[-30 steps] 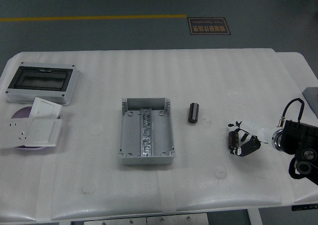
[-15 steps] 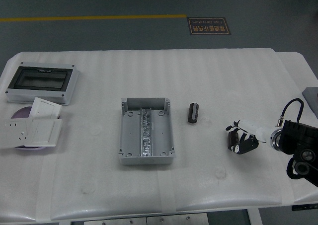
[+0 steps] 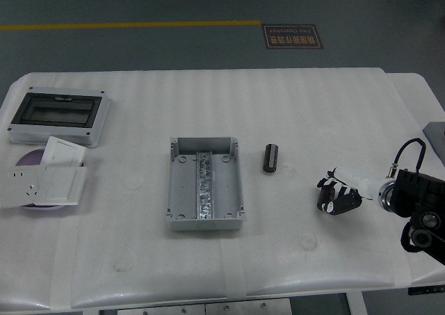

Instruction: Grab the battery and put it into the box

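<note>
On your far left sit a breaker case (image 3: pixel 57 117) and socket plates (image 3: pixel 43 181). The open box (image 3: pixel 205 184) lies mid-table, the battery (image 3: pixel 270 158) just beside it, untouched. Your right hand (image 3: pixel 339 194) curls round a dark cylinder (image 3: pixel 325 196).
</note>
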{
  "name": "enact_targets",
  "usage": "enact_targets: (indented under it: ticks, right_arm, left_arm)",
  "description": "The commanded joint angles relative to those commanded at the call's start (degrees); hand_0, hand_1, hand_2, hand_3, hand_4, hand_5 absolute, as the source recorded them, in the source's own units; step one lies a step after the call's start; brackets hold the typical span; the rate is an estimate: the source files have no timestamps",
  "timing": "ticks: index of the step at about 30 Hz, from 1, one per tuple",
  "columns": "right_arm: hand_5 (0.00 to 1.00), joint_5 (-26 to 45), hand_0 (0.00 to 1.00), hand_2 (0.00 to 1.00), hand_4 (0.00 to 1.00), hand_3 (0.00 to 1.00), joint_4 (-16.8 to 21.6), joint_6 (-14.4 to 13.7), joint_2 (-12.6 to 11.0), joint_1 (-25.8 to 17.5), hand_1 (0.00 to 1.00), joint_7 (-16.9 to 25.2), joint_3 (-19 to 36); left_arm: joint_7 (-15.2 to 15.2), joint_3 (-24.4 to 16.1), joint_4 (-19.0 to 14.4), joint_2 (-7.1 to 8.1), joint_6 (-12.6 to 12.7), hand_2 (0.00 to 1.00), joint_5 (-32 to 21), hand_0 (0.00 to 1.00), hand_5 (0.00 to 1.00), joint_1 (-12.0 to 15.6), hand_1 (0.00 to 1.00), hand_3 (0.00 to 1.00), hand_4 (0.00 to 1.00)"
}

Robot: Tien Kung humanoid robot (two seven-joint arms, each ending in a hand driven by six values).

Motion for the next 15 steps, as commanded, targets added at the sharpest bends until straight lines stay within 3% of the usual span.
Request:
enact_targets:
  ticks: [2,3,8,9,15]
  right_arm:
    - [0.229,-0.1,0.479,0.444,0.654,0.658,-0.2,-0.2,0.0,0.0,0.553,0.1,-0.1]
    - [0.184,-0.1,0.46,0.405,0.52,0.608,-0.3,-0.2,0.1,0.0,0.528,0.1,-0.1]
    - [0.184,-0.5,0.46,0.405,0.52,0.608,-0.5,-0.9,0.2,0.1,0.528,0.2,-0.1]
    - [0.147,-0.6,0.448,0.393,0.404,0.607,-0.4,-1.0,0.2,0.2,0.514,0.3,-0.1]
    - [0.143,-1.9,0.446,0.383,0.399,0.6,2.1,-2.6,0.9,2.3,0.512,0.2,0.7]
  left_arm:
    - [0.0,0.0,0.0,-0.02,0.0,0.546,0.0,0.64,0.002,0.0,0.575,0.609,0.357]
    - [0.0,0.0,0.0,-0.02,0.0,0.547,0.0,0.64,0.002,0.0,0.576,0.61,0.362]
    - [-0.2,0.0,0.0,-0.03,0.1,0.547,0.1,0.64,0.002,0.0,0.576,0.61,0.362]
    - [-0.2,0.0,0.0,-0.03,0.2,0.548,0.1,0.64,0.002,0.0,0.576,0.61,0.365]
    - [-0.2,-0.5,0.0,-0.13,0.2,0.549,0.6,0.639,0.002,0.1,0.578,0.61,0.372]
